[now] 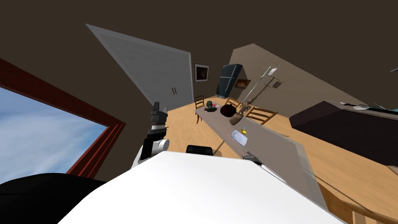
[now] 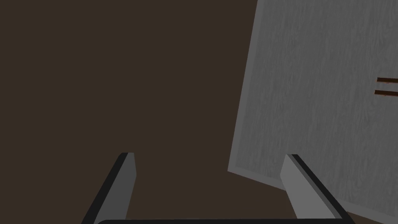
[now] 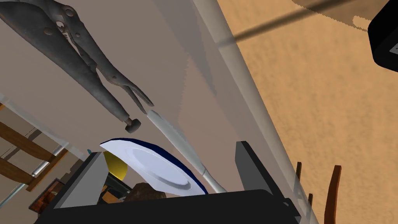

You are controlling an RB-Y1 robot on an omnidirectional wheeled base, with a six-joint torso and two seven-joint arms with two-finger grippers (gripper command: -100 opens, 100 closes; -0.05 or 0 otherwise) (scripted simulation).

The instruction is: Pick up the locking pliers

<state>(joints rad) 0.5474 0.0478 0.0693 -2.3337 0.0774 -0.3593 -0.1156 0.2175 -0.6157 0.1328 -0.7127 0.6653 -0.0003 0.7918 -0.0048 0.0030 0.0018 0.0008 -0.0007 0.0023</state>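
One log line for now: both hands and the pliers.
right hand: open, short of locking pliers | locking pliers: lying on grey table, untouched, knife beside | left hand: open, raised

locking pliers (image 3: 83, 79) on table (image 3: 182, 54), knife (image 3: 175, 140) just beside

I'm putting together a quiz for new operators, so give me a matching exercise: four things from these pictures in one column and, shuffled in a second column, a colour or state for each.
Things
1. pliers
2. plate
3. knife
4. left gripper

Descriptions
A. white with a dark blue rim
B. open, holding nothing
C. dark grey, lying on the table
D. pale grey and slim

Pairs: 1-C, 2-A, 3-D, 4-B
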